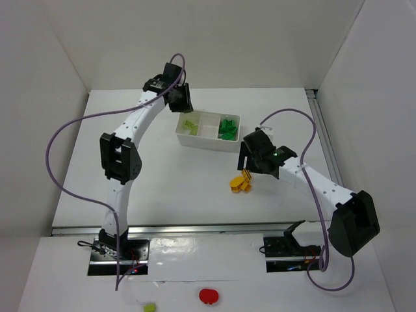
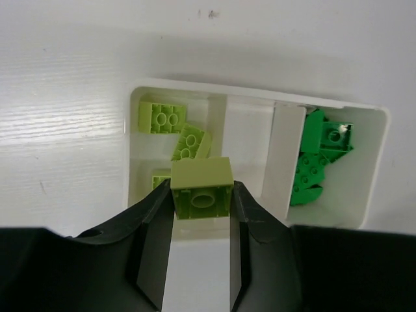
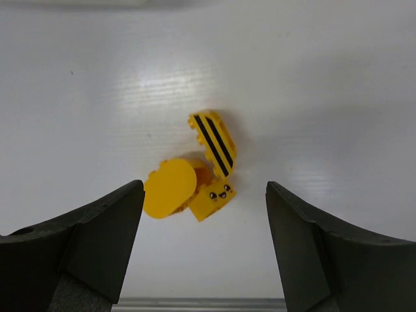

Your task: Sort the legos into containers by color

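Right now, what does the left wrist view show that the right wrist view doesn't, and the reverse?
Only the left wrist view: the left gripper clamped on a lime brick over the white tray, loose lime bricks in one end compartment, dark green bricks in the opposite end, and the middle compartment bare.
Only the right wrist view: the right gripper, open above a cluster of yellow pieces, one striped black, one with a face.
Both: the white table and each camera's own dark fingers.
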`<move>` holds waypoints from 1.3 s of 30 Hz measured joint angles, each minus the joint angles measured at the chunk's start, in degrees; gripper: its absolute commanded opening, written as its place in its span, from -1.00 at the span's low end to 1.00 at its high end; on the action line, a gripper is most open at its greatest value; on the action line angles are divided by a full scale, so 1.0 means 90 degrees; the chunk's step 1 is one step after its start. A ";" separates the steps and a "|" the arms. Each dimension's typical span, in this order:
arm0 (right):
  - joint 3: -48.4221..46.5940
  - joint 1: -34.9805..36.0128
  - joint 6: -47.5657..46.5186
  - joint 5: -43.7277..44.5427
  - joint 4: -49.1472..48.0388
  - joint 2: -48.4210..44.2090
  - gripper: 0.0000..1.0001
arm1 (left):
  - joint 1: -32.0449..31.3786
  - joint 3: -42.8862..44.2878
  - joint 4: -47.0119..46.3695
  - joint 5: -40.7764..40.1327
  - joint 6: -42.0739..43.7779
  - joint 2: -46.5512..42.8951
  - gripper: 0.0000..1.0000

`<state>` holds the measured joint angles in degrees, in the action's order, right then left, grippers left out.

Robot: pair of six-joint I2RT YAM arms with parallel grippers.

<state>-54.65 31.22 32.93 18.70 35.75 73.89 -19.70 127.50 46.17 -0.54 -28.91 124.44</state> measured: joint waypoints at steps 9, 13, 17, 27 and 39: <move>0.0624 0.0000 0.0168 -0.1382 -0.0070 0.0109 0.68 | 0.0044 0.0180 0.0352 0.0265 -0.0005 0.0865 0.61; 0.0736 -0.0007 0.0236 -0.1634 -0.0248 0.0316 0.65 | 0.0068 0.0182 0.0345 0.0369 0.0012 0.0850 0.66; 0.0838 -0.0100 0.0306 -0.1681 -0.0299 0.0386 0.60 | 0.0061 0.0177 0.0379 0.0549 0.0017 0.0721 0.66; 0.0651 -0.0418 0.0299 -0.1129 -0.0274 0.0663 0.46 | -0.0930 -0.0595 0.0272 0.0544 0.0228 -0.0993 0.63; -0.0083 -0.0542 -0.0316 -0.0699 -0.0692 0.2123 -0.15 | -0.1294 -0.0777 0.0403 0.0049 0.0389 -0.1132 0.61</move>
<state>-55.40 26.35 30.09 12.40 29.52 92.99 -31.35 120.51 49.80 -0.10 -25.41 114.26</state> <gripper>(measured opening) 0.507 0.807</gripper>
